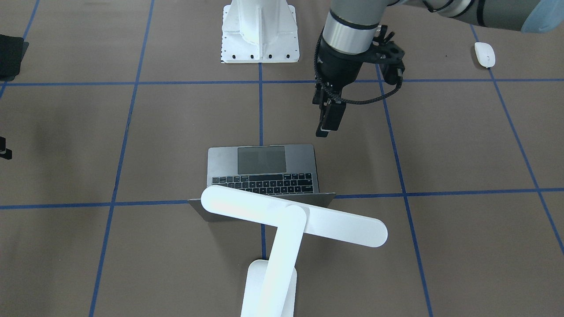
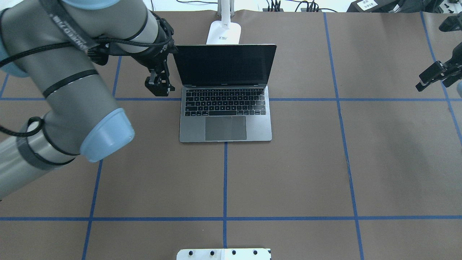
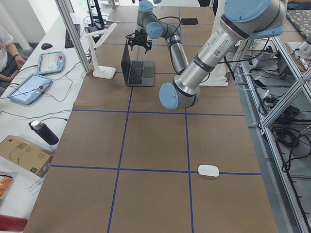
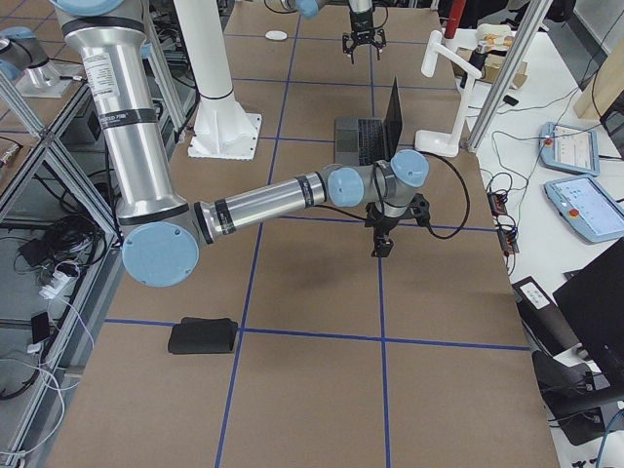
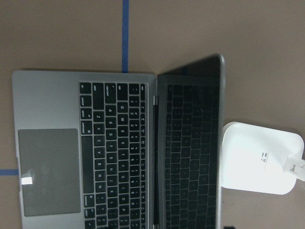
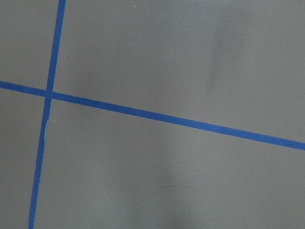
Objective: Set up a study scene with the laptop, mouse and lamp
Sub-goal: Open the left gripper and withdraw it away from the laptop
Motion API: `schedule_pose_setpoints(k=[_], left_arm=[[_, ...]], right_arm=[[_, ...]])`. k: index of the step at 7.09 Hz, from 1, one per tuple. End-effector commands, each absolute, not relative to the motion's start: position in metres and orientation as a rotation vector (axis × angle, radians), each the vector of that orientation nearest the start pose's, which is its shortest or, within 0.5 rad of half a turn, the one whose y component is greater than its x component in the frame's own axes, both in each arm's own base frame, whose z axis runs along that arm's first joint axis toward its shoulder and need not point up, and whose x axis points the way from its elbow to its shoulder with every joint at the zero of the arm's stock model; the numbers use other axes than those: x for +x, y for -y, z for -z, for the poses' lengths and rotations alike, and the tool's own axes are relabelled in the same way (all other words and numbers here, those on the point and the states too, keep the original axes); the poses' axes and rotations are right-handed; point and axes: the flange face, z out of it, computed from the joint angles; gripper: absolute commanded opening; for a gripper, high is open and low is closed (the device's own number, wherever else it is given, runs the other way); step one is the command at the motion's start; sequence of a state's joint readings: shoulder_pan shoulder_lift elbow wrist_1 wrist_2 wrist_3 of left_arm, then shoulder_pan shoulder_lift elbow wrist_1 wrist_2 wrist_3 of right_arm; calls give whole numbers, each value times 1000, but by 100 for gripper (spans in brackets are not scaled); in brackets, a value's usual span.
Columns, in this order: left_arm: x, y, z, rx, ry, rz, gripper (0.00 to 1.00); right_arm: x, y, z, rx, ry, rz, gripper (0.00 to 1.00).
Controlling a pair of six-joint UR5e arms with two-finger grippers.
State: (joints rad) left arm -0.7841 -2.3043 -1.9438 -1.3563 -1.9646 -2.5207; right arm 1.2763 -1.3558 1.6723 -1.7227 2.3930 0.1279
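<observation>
- The mouse (image 1: 484, 54) is lying near the table's left end, close to the robot-side edge and well apart from the laptop. It is resting on a blue tape line (image 1: 511, 127). Its long axis is running across the table, from the robot-side edge toward the far edge. No marking on it is showing.
- The left gripper (image 1: 326, 127) is hanging fingers-down just beside the laptop's left side, level with the hinge. It is gripping nothing. In the two side views its fingers are looking spread apart.
- The laptop (image 2: 225, 108) is sitting open at the middle of the table's length, toward the far edge. Its long axis is running along the table. The trackpad edge is pointing at the robot-side edge, and the dark screen is facing the robot. The key legends are showing clearly enough to read.
- The lamp (image 1: 291, 215) is standing just behind the laptop's lid, by the far edge. Its long head is stretching roughly along the table, over the lid's top edge. A small label is showing on its base, with writing too small to read.
- The right gripper (image 4: 381, 244) is hovering above bare table toward the right end, and I cannot tell how its fingers are standing.
- A black mat (image 1: 9, 55) is lying near the right end.
</observation>
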Motion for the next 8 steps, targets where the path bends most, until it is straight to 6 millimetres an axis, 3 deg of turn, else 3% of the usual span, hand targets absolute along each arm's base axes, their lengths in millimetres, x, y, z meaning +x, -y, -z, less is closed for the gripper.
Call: schedule_pose_setpoints(k=[1, 2, 3, 5, 7, 8], left_arm=[[306, 452, -163, -291, -934, 1109, 99], [285, 430, -200, -201, -903, 935, 99], [272, 420, -222, -148, -876, 832, 99], [259, 412, -247, -48, -842, 597, 99], [254, 410, -252, -1, -832, 486, 99], [254, 410, -250, 2, -837, 484, 99]], right_arm=[[-109, 566, -502, -17, 838, 217, 99], [-109, 567, -498, -15, 839, 206, 99], [-109, 567, -494, -12, 840, 201, 99], [-101, 550, -482, -1, 826, 148, 99], [-80, 490, -521, -30, 788, 168, 95], [-62, 470, -547, -9, 807, 286, 91]])
